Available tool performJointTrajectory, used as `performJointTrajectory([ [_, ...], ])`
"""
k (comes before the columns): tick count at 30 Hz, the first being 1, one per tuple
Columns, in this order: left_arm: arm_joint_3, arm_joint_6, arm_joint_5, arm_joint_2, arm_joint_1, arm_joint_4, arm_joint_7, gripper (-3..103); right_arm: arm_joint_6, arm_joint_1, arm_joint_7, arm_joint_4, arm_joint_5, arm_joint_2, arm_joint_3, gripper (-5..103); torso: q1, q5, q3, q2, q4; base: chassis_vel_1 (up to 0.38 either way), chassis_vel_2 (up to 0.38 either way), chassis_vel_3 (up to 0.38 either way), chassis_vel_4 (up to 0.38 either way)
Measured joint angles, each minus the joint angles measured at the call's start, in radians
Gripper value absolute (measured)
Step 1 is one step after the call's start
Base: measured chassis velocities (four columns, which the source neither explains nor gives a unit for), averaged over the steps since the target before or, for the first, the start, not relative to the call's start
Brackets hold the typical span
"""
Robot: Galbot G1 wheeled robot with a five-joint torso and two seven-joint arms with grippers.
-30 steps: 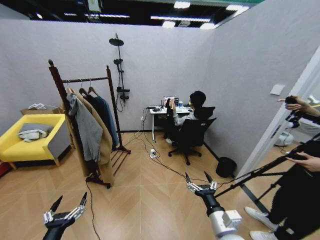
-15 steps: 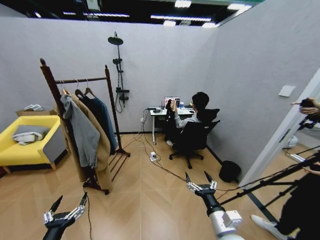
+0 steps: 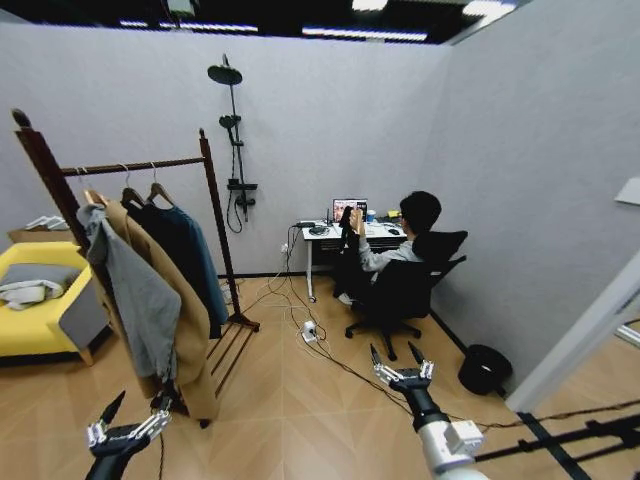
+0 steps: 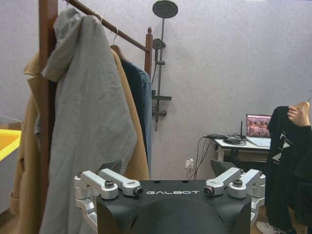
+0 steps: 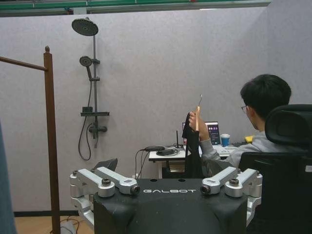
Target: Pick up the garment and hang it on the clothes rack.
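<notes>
1. A grey-walled room with a herringbone wood floor [image 3: 300,400], a black shower stand [image 3: 232,140] fixed to the far wall and a yellow armchair [image 3: 30,310] at the robot's left.
2. The clothes rack [image 3: 205,215], dark reddish-brown with knob-topped posts, stands to the robot's left, its bar carrying a grey garment, a camel-tan coat [image 3: 175,300] and darker coats behind.
3. A person sits in a black office chair [image 3: 400,295] at a small white desk [image 3: 335,235] by the far wall, with a laptop on it.
4. The garment [image 5: 191,146], a small black top on a light wooden hanger, hangs from the seated person's raised hand [image 5: 195,118] in front of the desk, well apart from the rack.
5. The right gripper [image 3: 401,362] hovers low ahead of the robot, fingers spread wide, holding nothing.
6. The left gripper [image 3: 135,410] hovers low near the foot of the rack, fingers likewise wide apart and empty.
</notes>
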Motion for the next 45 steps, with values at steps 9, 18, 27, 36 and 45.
performJointTrajectory([
  [9,0.0,0.0,0.0,0.0,0.0,0.0,0.0,100,0.001,0.004,0.0,-0.006,-0.002,0.0,-0.005,100,0.0,0.0016,0.0,0.0,0.0005,-0.37,0.365,0.364,-0.357],
  [18,0.0,0.0,0.0,0.0,0.0,0.0,0.0,100,0.002,0.005,0.001,-0.009,-0.004,0.0,-0.009,100,0.0,0.0013,0.0,0.0,0.0003,-0.349,0.361,0.346,-0.359],
  [27,0.0,0.0,0.0,0.0,0.0,0.0,0.0,100,0.002,0.008,0.001,-0.01,-0.004,0.0,-0.009,100,0.0,0.0018,0.0,0.0,0.0003,-0.357,0.343,0.354,-0.363],
  [36,0.0,0.0,0.0,0.0,0.0,0.0,0.001,100,-0.019,0.028,0.019,-0.018,0.001,0.003,0.005,100,0.001,0.0017,0.001,-0.001,0.0007,-0.327,0.338,0.33,-0.333],
  [45,0.0,0.0,0.0,0.0,0.0,0.0,0.0,100,-0.128,0.154,0.019,-0.035,0.074,-0.018,0.115,100,0.0,0.001,0.0,0.0,0.001,-0.105,0.112,0.081,-0.055],
])
